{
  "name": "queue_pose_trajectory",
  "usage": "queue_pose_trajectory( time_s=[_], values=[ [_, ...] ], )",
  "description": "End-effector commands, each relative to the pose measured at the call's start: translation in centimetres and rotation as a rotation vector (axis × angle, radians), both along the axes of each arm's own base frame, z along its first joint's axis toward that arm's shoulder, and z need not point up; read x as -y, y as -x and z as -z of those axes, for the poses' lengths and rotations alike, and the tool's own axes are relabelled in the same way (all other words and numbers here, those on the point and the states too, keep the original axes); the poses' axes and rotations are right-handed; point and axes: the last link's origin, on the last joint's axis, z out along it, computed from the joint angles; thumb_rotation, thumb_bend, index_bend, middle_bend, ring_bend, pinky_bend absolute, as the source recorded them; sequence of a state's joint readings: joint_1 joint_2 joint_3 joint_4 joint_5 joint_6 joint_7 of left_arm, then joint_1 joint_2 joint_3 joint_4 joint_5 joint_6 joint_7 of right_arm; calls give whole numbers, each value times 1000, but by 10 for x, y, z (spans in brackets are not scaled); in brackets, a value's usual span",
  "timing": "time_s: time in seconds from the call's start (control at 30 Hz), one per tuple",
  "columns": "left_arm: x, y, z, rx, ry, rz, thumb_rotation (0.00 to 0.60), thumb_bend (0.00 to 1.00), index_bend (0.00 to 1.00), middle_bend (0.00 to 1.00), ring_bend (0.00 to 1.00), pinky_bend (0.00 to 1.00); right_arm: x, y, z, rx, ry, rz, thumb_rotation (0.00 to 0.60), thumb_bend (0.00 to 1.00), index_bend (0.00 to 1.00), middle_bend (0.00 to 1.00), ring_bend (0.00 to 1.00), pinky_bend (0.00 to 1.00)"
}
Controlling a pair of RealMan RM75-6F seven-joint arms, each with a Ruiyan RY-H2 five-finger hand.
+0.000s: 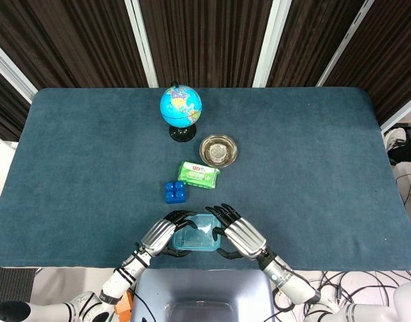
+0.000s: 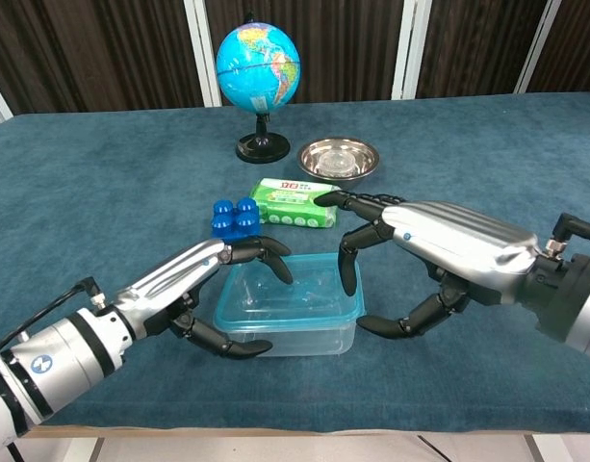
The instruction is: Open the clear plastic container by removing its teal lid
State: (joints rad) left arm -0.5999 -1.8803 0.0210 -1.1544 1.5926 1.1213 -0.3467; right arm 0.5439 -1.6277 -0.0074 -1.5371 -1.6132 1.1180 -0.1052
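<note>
Near table edge | left hand (image 2: 193,289) fingers grip container (image 2: 287,330) | right hand (image 2: 439,252) fingers touch teal lid (image 2: 290,289)

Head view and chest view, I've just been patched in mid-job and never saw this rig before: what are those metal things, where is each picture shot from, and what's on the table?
They are two robot arms, each ending in a metal robot hand with black fingers. The head view looks straight down from above; the chest view looks forward from lower, across the table.

The left robot hand and right robot hand flank the clear plastic container at the near edge. Its teal lid is on it. The left fingers curl round its left side; the right fingertips reach over the lid. Whether either truly grips cannot be told.

Farther back lie a blue block, a green packet, a steel bowl and a globe.
</note>
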Motion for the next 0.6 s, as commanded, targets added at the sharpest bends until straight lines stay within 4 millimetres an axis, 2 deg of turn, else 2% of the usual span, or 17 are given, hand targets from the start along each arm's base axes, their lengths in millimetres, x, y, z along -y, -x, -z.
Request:
queue_pose_trajectory(
  time_s=[0.03,0.6],
  values=[
    [0,1,0,-2,-1,0,600,268,415,378,421,550,0,-1,0,7,-1,4,600,302,534,2,0,0],
    [3,4,1,7,11,-11,600,270,362,402,426,561,3,-5,5,18,17,-7,600,302,523,2,0,0]
  ],
)
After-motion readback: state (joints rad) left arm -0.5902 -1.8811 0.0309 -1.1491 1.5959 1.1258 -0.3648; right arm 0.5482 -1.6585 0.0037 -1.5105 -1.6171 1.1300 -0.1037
